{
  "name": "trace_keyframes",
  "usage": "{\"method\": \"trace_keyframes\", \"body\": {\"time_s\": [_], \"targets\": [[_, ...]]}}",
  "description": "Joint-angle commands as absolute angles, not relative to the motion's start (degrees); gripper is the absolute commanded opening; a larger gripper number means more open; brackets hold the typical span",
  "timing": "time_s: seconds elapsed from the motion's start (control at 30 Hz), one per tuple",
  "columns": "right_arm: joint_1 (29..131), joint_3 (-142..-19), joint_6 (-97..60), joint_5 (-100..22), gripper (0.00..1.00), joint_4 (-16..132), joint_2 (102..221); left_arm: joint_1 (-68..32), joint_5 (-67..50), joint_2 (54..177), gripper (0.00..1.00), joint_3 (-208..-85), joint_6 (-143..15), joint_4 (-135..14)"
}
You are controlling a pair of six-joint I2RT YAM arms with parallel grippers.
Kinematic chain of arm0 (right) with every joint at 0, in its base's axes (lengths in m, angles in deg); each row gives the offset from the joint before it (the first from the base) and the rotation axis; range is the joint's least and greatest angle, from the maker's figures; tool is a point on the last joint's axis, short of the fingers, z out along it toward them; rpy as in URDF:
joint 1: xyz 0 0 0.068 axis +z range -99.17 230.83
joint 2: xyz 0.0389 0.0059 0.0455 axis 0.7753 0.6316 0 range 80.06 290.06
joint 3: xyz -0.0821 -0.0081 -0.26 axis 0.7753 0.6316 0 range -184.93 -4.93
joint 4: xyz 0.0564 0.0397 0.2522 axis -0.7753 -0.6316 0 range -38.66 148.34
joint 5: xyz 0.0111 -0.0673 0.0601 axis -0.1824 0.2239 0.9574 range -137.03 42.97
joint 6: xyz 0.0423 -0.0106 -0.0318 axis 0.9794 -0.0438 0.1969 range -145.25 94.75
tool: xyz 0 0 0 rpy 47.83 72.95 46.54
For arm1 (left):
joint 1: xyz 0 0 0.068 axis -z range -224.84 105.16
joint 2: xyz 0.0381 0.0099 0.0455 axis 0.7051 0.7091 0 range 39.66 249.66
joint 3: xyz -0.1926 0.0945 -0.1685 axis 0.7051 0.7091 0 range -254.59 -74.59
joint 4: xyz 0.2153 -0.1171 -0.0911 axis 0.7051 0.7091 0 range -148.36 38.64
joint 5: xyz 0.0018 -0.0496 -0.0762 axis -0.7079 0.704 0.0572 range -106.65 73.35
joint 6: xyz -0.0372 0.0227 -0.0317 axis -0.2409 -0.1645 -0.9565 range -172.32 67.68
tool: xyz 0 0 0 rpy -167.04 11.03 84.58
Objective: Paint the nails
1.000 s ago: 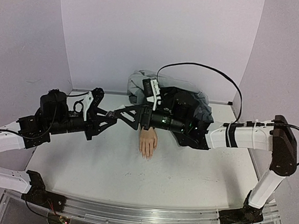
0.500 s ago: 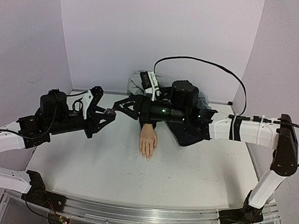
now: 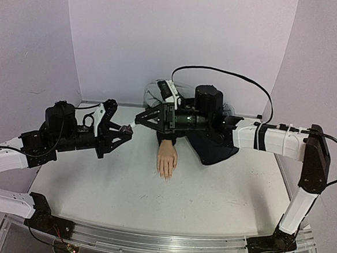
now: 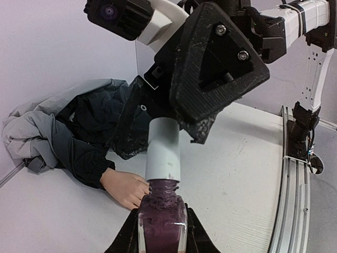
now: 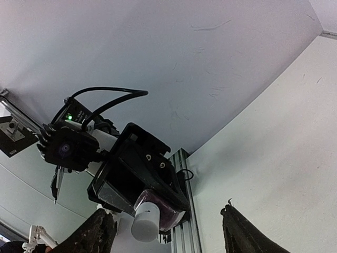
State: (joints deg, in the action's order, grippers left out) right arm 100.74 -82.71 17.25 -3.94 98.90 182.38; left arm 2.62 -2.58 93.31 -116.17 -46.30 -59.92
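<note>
My left gripper (image 3: 123, 132) is shut on a small glass bottle of dark purple polish (image 4: 162, 224), which it holds above the table to the left of the hand. The bottle's white cap (image 4: 164, 149) points toward the right arm. The right gripper (image 3: 139, 120) is open, its black fingers (image 5: 100, 233) on either side of the cap (image 5: 145, 221) with gaps on both sides. A pale peach mannequin hand (image 3: 167, 159) lies palm down mid-table, fingers toward the near edge. Its nails are too small to make out.
A grey and black garment (image 3: 216, 142) is heaped at the back wall, and its dark sleeve (image 4: 84, 161) covers the mannequin wrist. An aluminium rail (image 3: 166, 242) runs along the near edge. Pale walls close in the left, back and right sides.
The right arm has swung up and to the left, bringing its fingers around the bottle's cap, and its jaws have narrowed somewhat. The left gripper and bottle have stayed put.
</note>
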Motion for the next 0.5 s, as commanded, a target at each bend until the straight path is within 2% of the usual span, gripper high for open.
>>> {"method": "trace_keyframes", "body": {"time_s": [0.0,0.1,0.23,0.47], "targets": [[101.02,-86.71,17.76,0.57,0.65,101.58,183.47,2.44,-1.01,92.59,0.0,-119.09,-45.9,-63.76],[101.07,-87.1,17.78,1.02,0.62,101.65,183.98,2.44,-0.85,92.62,0.0,-119.09,-46.05,-63.72],[101.02,-87.37,17.96,1.5,0.51,102.06,184.46,2.44,-0.83,92.76,0.0,-119.11,-46.08,-63.76],[101.04,-87.22,18.29,1.6,0.49,102.77,184.71,2.45,-0.74,93.01,0.0,-119.12,-46.01,-63.72]]}}
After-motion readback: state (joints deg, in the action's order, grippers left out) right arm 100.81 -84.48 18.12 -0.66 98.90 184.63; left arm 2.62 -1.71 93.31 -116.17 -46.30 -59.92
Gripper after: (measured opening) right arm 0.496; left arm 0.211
